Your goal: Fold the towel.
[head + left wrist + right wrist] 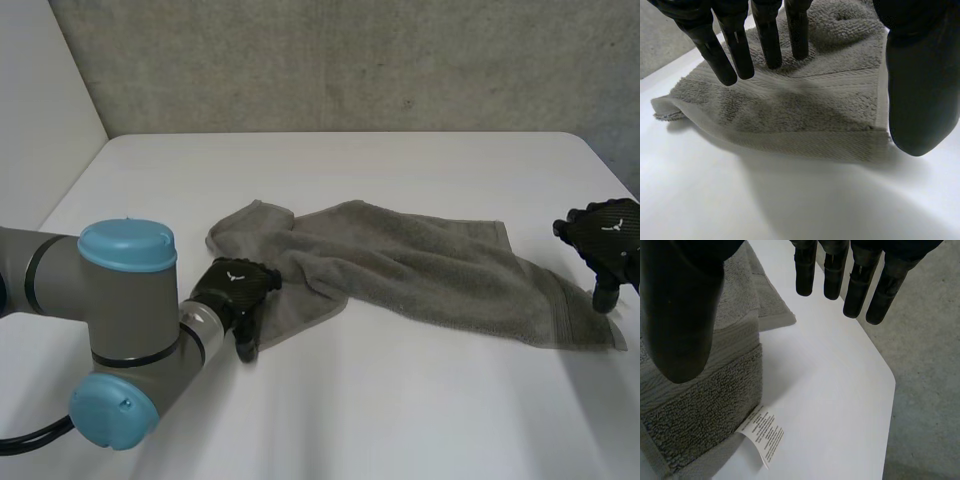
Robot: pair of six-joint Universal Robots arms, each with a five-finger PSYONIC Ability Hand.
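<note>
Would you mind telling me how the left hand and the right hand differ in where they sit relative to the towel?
The left hand has its fingers over the towel at its rumpled end; the right hand has its fingers over bare table past the flatter end. The left hand's thumb sits beside the towel's edge; the right hand's thumb is over the cloth. Both hands are open with straight fingers.

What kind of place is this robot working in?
Probably a robot lab or testing room, not a home: a white table, a rough grey concrete-looking wall behind it, and the robot's left hand and right hand at the ends of one grey towel.
</note>
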